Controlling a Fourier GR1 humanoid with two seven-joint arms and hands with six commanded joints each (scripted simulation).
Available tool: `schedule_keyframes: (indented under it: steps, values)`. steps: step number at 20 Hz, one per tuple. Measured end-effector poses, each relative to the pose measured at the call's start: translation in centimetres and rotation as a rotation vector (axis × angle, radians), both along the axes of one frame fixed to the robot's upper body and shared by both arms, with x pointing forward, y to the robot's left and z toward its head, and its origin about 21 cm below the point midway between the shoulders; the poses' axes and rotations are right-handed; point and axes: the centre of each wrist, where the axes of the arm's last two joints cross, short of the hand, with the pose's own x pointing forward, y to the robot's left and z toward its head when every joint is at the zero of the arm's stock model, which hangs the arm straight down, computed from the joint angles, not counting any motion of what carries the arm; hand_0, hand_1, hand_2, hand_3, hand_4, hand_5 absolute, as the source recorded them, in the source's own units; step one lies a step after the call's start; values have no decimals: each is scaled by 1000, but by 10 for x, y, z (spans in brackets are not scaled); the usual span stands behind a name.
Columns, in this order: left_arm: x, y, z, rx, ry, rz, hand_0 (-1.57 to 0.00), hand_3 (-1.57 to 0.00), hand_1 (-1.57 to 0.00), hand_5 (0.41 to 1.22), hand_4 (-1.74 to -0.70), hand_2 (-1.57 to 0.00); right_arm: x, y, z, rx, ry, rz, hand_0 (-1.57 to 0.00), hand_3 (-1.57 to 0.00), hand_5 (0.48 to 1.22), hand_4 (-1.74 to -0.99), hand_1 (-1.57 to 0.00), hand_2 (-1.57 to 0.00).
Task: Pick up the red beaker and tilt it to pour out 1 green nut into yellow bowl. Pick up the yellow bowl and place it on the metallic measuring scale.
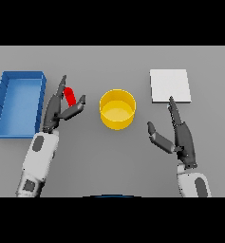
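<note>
Head view: we have the left hand (57,110) at the red beaker (70,96), the pour not yet begun.

From above, the beaker stands on the grey surface (109,156) between the blue bin (19,102) and the yellow bowl (117,109); our left fingers (61,88) rise behind it and the thumb comes in from the bowl side, bracketing it but not plainly clamped, so we call them apart; it looks small, rigid and light, likely smooth-sided, so we'd pinch it mid-body and tip gently, since only one nut should fall; the bowl looks stiff and light, best taken by its rim or wall; our right hand (178,135) rests with fingers spread just below the pale square scale (170,85), holding nothing; we see no nut from here.
</note>
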Motion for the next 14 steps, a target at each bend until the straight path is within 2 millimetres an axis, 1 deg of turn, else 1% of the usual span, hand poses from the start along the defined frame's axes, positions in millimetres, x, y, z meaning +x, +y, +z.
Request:
schedule_keyframes:
  steps: [1, 4, 5, 6, 7, 8, 9, 10, 11, 12, 14]
  values:
    - [3, 0, -1, -1, 1, -5, 1, 1, 1, 664, -1256, 1, 0, -1, 0, 8, 3, -5, 1, 1, 690, -1264, 1, 1]
    - [16, -7, 2, 15, -10, -8, 1, 1, 1, 680, -1262, 1, -3, -4, 0, 8, -13, 2, 1, 1, 691, -1262, 1, 1]
    - [18, -8, 0, 17, -10, -7, 1, 1, 1, 684, -1259, 1, -1, -3, 3, 6, -23, 3, 1, 1, 690, -1261, 1, 1]
    - [20, -8, 0, 22, -10, -4, 1, 1, 1, 692, -1271, 1, 1, -3, 5, 4, -12, -1, 1, 1, 691, -1265, 1, 1]
    - [20, -9, 0, 16, -27, -8, 1, 1, -24, 715, -1297, -41, 1, -3, 5, 6, -13, 2, 1, 1, 691, -1259, 1, 1]
    - [23, -9, 0, 11, -43, 6, -93, -47, -141, 741, -1324, -150, -2, -2, 3, -4, -11, -2, 1, 1, 691, -1255, 1, 1]
    - [25, -13, -2, 4, -40, 15, -322, -218, -364, 770, -1355, -358, -3, -1, 2, -2, -13, 0, 1, 1, 690, -1252, 1, 1]
    - [25, -18, -4, -7, -40, 27, -572, -421, -606, 860, -1424, -600, -5, 0, 2, -2, -24, 1, 1, 1, 688, -1247, 1, 1]
    - [25, -19, -6, -10, -37, 39, -772, -584, -799, 933, -1480, -794, -3, -2, 4, -7, -22, -1, 1, 1, 692, -1245, 1, 1]
    - [27, -19, -4, -9, -38, 42, -932, -761, -953, 990, -1529, -950, -3, -3, 3, -11, -19, -5, 1, 1, 695, -1241, 1, 1]
    - [26, -21, -9, -12, -97, 8, -1162, -997, -1176, 1073, -1601, -1173, -3, -1, 2, -8, -22, 4, 1, 1, 688, -1233, 1, 1]
